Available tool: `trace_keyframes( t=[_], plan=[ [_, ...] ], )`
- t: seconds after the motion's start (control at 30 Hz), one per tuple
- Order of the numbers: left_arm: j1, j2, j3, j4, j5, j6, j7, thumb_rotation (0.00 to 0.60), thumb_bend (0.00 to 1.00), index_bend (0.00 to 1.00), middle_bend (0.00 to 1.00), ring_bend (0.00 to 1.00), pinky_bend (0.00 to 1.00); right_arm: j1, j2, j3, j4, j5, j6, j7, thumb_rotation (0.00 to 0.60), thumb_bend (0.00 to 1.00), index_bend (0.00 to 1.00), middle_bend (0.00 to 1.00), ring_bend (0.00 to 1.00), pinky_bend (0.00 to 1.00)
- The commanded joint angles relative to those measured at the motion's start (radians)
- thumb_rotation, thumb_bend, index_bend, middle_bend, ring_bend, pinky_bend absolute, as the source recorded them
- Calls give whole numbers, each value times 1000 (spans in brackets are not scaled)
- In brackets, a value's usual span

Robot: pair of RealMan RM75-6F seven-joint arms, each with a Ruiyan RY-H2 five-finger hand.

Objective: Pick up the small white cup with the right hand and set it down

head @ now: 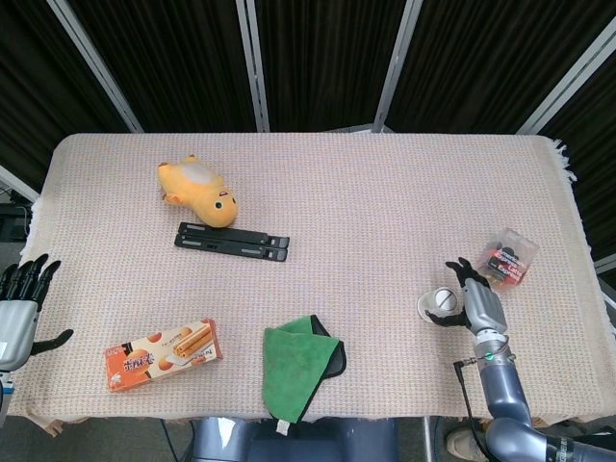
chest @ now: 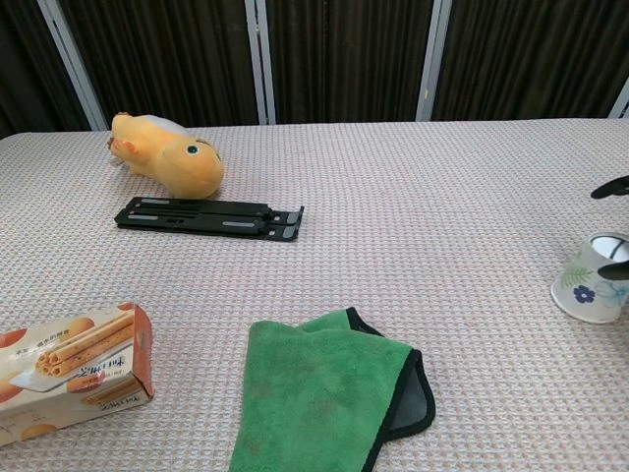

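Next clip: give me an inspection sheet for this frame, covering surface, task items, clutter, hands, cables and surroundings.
Surface: table under a pale woven cloth.
Task items: small white cup, flower print, standing upside down, at the right side.
Clutter: yellow plush toy; black folding stand; biscuit box; green cloth; clear packet.
Hands: right hand around the cup, grip unclear; left hand off the left edge, fingers apart, empty.
Cables: black cable along the right forearm.
Surroundings: dark curtains with metal poles.
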Motion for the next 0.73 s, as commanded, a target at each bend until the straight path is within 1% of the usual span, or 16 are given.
trace_keyframes(
  t=[0.03,0.07,0.13,0.23,0.27,0.37,0.53,0.67,0.73],
  plan=[
    [0,0,0,0,0,0,0,600,0,0,0,0,0,-30,60,-27,-40,-81,1,22,600,189,114,0,0,0],
    [0,0,0,0,0,0,-1,600,0,0,0,0,0,-36,75,-35,-46,-109,2,27,600,182,106,0,0,0],
    [0,0,0,0,0,0,-1,600,0,0,0,0,0,-55,116,-61,-51,-201,2,39,600,152,79,0,0,0],
    [0,0,0,1,-1,0,-2,600,0,0,0,0,0,-81,149,-92,-36,-312,26,54,600,119,52,0,0,0],
    [0,0,0,1,-1,0,-2,600,0,0,0,0,0,-99,158,-110,-14,-383,54,62,600,113,47,0,0,0],
    [0,0,-1,1,-2,-1,-2,600,0,0,0,0,0,-142,158,-157,67,-540,139,61,600,96,31,0,0,0],
    [0,-1,-1,1,-2,0,-1,600,0,0,0,0,0,-188,139,-196,168,-646,222,48,600,89,1,0,0,0],
    [1,-2,-1,1,0,2,0,600,0,0,0,0,0,-208,124,-202,201,-665,245,56,600,89,59,0,0,0],
    [1,-2,0,2,1,3,-3,600,0,0,0,0,0,-212,117,-198,203,-672,253,58,600,89,30,0,0,0]
  ],
)
